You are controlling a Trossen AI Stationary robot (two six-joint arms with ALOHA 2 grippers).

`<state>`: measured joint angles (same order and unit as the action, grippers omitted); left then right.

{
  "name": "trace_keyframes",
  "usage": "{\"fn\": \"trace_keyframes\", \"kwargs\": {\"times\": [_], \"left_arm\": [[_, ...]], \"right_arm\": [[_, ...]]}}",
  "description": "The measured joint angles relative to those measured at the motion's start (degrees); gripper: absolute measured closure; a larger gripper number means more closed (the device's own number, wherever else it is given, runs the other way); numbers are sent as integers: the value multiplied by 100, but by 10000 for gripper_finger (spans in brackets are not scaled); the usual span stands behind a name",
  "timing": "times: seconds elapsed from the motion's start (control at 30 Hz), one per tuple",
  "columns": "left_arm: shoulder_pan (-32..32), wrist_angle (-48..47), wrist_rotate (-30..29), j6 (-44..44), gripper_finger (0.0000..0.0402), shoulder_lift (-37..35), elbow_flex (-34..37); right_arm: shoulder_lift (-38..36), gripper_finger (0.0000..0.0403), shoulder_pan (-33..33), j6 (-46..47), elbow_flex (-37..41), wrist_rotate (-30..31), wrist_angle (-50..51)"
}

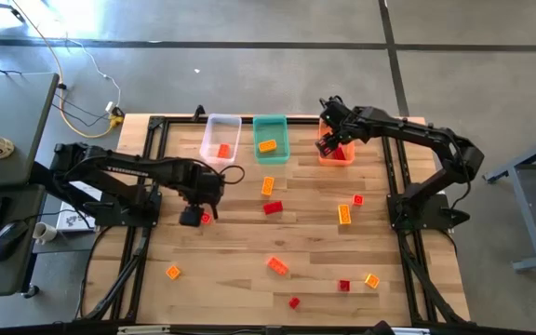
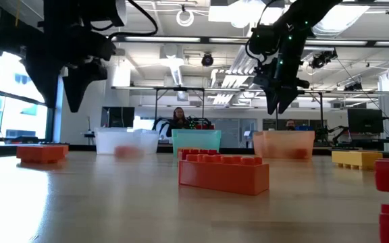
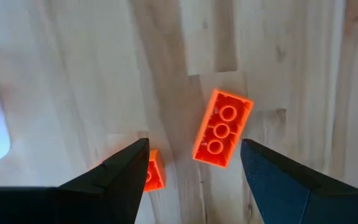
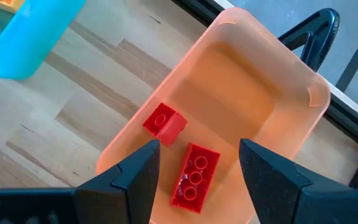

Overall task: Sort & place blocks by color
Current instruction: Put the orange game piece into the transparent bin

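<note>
1. Left gripper: hangs over the table's left half, at about 9 o'clock from the table's centre. Its fingers stand apart and hold nothing. In its wrist view an oblong orange-red block lies flat between the fingers and a smaller block shows beside one finger. This looks like a line-up for a pick.

2. Right gripper: hovers over the orange bin at the far edge, at about 1 o'clock from centre. Its fingers are apart and empty.

3. Orange bin contents: in the right wrist view the orange bin holds a square red block and an oblong red block, both resting on the bin floor. Judged as reds already sorted here.

4. Teal bin: at 12 o'clock, holding one yellow-orange block.

5. Clear bin: just left of the teal one, with one orange-red block inside.

6. Loose blocks: about ten lie scattered over the middle and near half of the table, some close to each other, several toward 5 and 6 o'clock.

7. Room: the three bins sit in a row along the far edge. The wood around the left gripper's block is open, so a straight descent looks unobstructed. The smaller neighbour lies near enough to be nudged.
</note>
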<state>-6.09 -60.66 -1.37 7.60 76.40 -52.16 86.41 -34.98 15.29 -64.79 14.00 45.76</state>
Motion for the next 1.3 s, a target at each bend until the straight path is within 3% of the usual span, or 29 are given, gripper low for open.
{"fn": "trace_keyframes", "kwargs": {"times": [0.17, 0.6, 1.3], "left_arm": [[158, 1, 249, 343, 161, 3, 0], [394, 123, 248, 535, 161, 51, 0], [437, 175, 215, 609, 161, 1604, 4]], "right_arm": [[2, 197, 0, -35, 0, 2, 0], [4, 197, 0, -37, 0, 0, 0], [7, 197, 2, -37, 0, -2, -17]]}}
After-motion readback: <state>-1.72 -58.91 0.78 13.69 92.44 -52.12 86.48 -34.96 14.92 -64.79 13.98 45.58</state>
